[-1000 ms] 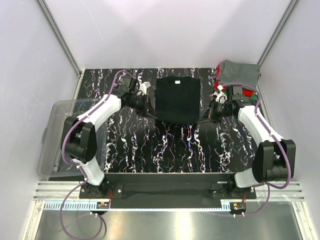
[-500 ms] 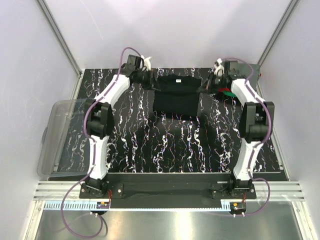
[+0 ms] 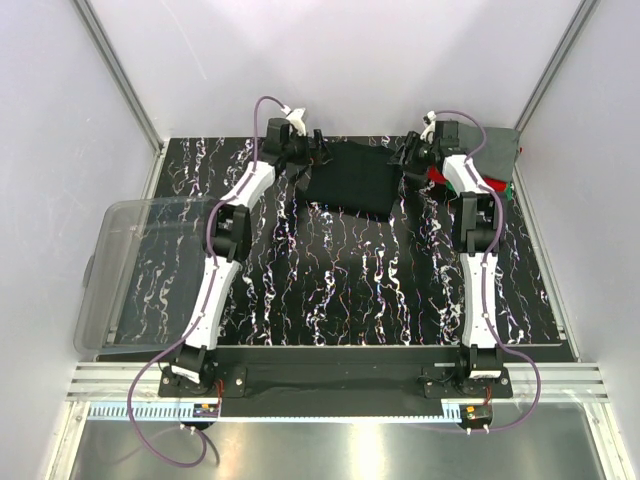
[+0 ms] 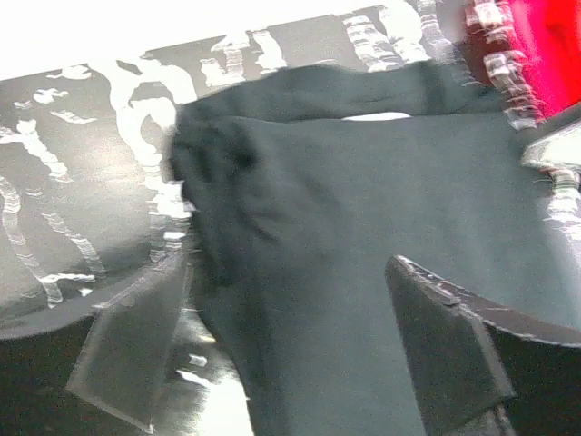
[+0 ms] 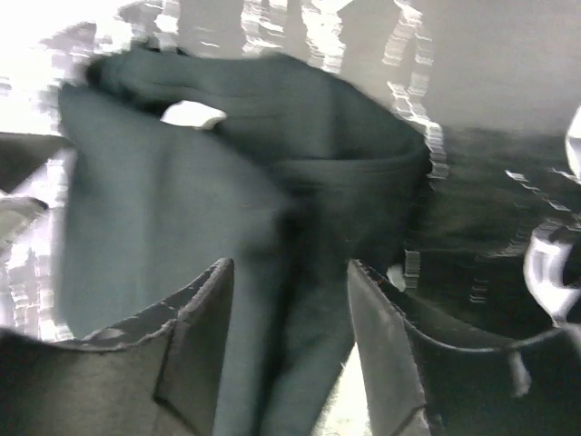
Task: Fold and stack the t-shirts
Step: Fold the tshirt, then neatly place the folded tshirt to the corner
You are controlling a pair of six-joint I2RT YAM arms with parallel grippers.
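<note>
A clear plastic bin (image 3: 125,265) sits on the left part of the black, white-veined table (image 3: 330,290), well apart from the work. In the far right corner lies a pile of folded shirts, a grey shirt (image 3: 495,150) on top with the red shirt (image 3: 437,178) and green shirt (image 3: 510,189) peeking out at its near side; the right arm reaches across the front of this pile and hides part of it. The black t-shirt (image 3: 350,180) lies at the far middle of the table, folded into a rough rectangle, its longer side running left to right and its near edge slanting nearer on the right. The left gripper (image 3: 312,152) is at its left end, fingers spread wide over the bunched cloth. The right gripper (image 3: 408,155) is at its right end, jaws apart, with a fold of cloth showing in the gap between them.
</note>
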